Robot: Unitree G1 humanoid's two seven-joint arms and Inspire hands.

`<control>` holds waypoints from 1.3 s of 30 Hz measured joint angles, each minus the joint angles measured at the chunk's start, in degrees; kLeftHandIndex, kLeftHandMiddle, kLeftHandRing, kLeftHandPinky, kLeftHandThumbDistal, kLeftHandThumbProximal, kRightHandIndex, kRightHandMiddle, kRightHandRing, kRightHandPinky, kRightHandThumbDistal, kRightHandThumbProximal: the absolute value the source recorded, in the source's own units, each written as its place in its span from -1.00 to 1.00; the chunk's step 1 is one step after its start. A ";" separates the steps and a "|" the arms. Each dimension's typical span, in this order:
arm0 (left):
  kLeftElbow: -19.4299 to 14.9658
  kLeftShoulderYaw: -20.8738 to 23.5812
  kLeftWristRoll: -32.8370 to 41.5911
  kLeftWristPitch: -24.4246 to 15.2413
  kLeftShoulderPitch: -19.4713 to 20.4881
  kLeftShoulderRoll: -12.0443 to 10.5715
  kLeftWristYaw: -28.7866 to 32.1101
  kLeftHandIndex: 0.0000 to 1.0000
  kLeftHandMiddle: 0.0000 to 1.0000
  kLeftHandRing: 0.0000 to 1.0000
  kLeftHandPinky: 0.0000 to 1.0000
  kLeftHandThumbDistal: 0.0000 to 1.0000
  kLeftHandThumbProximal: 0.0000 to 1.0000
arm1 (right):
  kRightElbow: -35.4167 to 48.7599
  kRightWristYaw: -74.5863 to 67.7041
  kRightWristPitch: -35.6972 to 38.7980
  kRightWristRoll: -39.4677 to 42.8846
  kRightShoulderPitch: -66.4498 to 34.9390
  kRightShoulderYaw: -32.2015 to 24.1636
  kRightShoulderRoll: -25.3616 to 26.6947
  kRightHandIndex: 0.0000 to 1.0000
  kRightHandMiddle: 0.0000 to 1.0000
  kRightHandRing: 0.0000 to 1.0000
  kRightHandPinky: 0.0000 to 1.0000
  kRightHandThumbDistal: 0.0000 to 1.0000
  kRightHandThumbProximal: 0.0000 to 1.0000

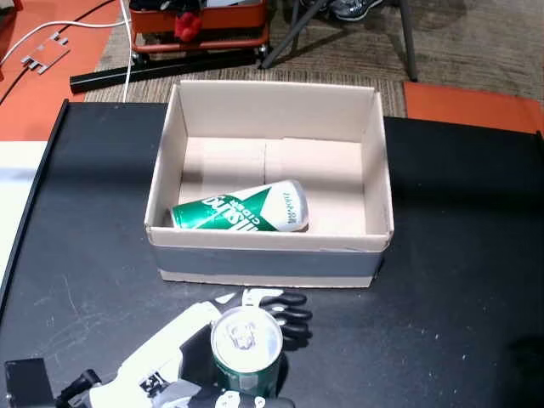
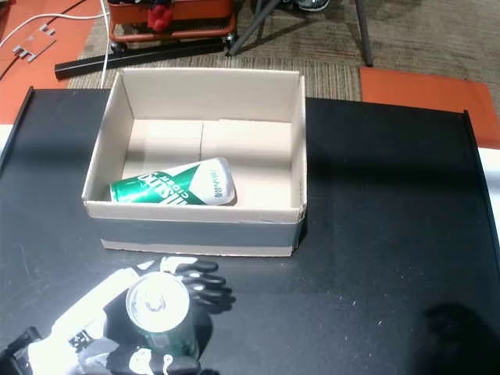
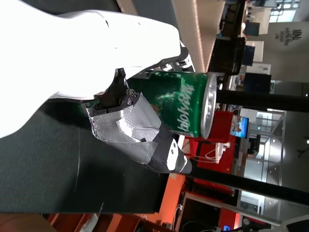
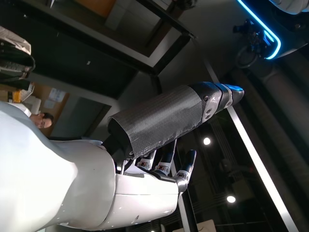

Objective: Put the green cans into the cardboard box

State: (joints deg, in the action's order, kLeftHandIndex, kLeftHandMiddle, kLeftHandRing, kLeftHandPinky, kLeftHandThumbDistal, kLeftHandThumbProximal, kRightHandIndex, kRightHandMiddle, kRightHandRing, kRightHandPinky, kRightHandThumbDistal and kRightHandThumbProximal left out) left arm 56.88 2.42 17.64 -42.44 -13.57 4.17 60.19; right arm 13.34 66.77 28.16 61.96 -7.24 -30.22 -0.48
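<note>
A cardboard box (image 1: 378, 161) (image 2: 298, 133) stands open on the black table in both head views. One green can (image 1: 240, 209) (image 2: 173, 184) lies on its side inside, against the near wall. Just in front of the box, my left hand (image 1: 174, 357) (image 2: 94, 324) is open around a second green can (image 1: 246, 350) (image 2: 160, 312), standing upright with its silver top showing. The left wrist view shows that can (image 3: 181, 104) between the open thumb and fingers (image 3: 159, 145). My right hand (image 4: 159, 145) appears only in the right wrist view, fingers apart, holding nothing, pointed at the ceiling.
The black table (image 1: 459, 255) (image 2: 391, 234) stretches wide to the right of the box. Beyond its far edge lie carpet, orange floor, a red cart (image 1: 200, 25) and a white cable (image 1: 76, 25). A person (image 4: 41, 121) stands in the room.
</note>
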 measured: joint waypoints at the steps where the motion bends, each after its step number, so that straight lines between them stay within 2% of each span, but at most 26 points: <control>1: 0.47 0.02 -0.10 -0.15 -0.18 -0.10 0.00 0.60 0.57 0.57 0.60 1.00 -0.58 | 0.11 -0.08 -0.03 0.00 -0.02 -0.02 0.00 0.28 0.24 0.33 0.57 1.00 0.14; 9: 3.50 0.04 -0.29 -0.24 -1.55 -0.93 0.47 0.59 0.56 0.56 0.60 1.00 -0.62 | 0.39 -0.39 -0.04 0.00 -0.14 -0.32 0.00 0.27 0.22 0.32 0.58 1.00 0.12; 15: 3.70 -0.05 -1.16 -0.33 -1.54 -0.97 0.40 0.58 0.55 0.55 0.60 1.00 -0.63 | 1.31 -0.54 -0.05 0.00 -0.50 -0.33 0.00 0.27 0.22 0.31 0.58 1.00 0.17; 18: 3.69 -0.13 -1.44 -0.33 -1.54 -0.98 0.16 0.56 0.50 0.49 0.51 1.00 -0.72 | 1.47 -0.54 -0.06 0.00 -0.60 -0.34 0.00 0.27 0.22 0.29 0.57 1.00 0.14; 20: 3.69 -0.14 -1.80 -0.37 -1.54 -0.98 -0.20 0.48 0.42 0.41 0.41 1.00 -0.77 | 1.53 -0.53 -0.27 0.05 -0.81 -0.34 0.00 0.29 0.23 0.31 0.57 1.00 0.12; 23: 3.69 -0.23 -2.20 -0.10 -1.53 -0.98 -1.17 0.33 0.25 0.23 0.19 0.88 -0.99 | 1.59 -0.53 -0.66 0.23 -1.01 -0.34 0.00 0.28 0.22 0.29 0.55 1.00 0.09; 27: 3.85 0.26 -2.10 1.94 -1.53 -1.36 -1.51 -0.01 -0.07 -0.07 -0.20 0.71 -1.00 | 1.84 -0.50 -1.00 0.69 -1.54 -0.34 -0.01 0.30 0.24 0.31 0.56 1.00 0.14; 30: 4.41 0.95 -2.07 3.60 -1.55 -1.96 -1.39 -0.27 -0.35 -0.32 -0.43 0.44 -1.00 | 1.84 -0.37 -1.00 0.79 -1.61 -0.42 -0.01 0.29 0.24 0.31 0.56 1.00 0.11; 31: 4.45 1.12 -2.07 3.98 -1.55 -2.08 -1.35 -0.35 -0.40 -0.36 -0.48 0.37 -1.00 | 1.84 -0.35 -1.00 0.80 -1.62 -0.44 -0.01 0.29 0.24 0.31 0.56 1.00 0.10; 34: 4.44 1.51 -2.11 4.58 -1.62 -2.47 -1.77 -0.51 -0.50 -0.44 -0.56 0.32 -1.00 | 1.85 -0.35 -0.99 0.81 -1.62 -0.43 -0.01 0.30 0.25 0.32 0.57 1.00 0.13; 37: 4.21 1.78 -2.12 4.99 -1.61 -2.62 -2.60 -0.56 -0.53 -0.47 -0.58 0.28 -1.00 | 1.85 0.10 -1.00 0.95 -1.63 -0.46 -0.01 0.31 0.26 0.34 0.59 1.00 0.18; 39: 4.21 2.16 -2.08 4.99 -1.60 -2.77 -2.63 -0.57 -0.53 -0.46 -0.57 0.30 -1.00 | 1.84 0.26 -1.00 0.96 -1.62 -0.51 0.00 0.29 0.24 0.32 0.57 1.00 0.12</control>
State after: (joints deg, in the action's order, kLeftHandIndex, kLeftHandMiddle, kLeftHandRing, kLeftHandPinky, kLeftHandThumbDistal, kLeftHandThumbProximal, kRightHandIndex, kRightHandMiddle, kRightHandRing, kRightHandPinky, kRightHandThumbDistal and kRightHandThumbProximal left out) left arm 61.08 4.58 15.55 -37.45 -15.17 1.40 57.56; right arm 15.18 67.03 27.16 62.92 -8.86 -30.72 -0.49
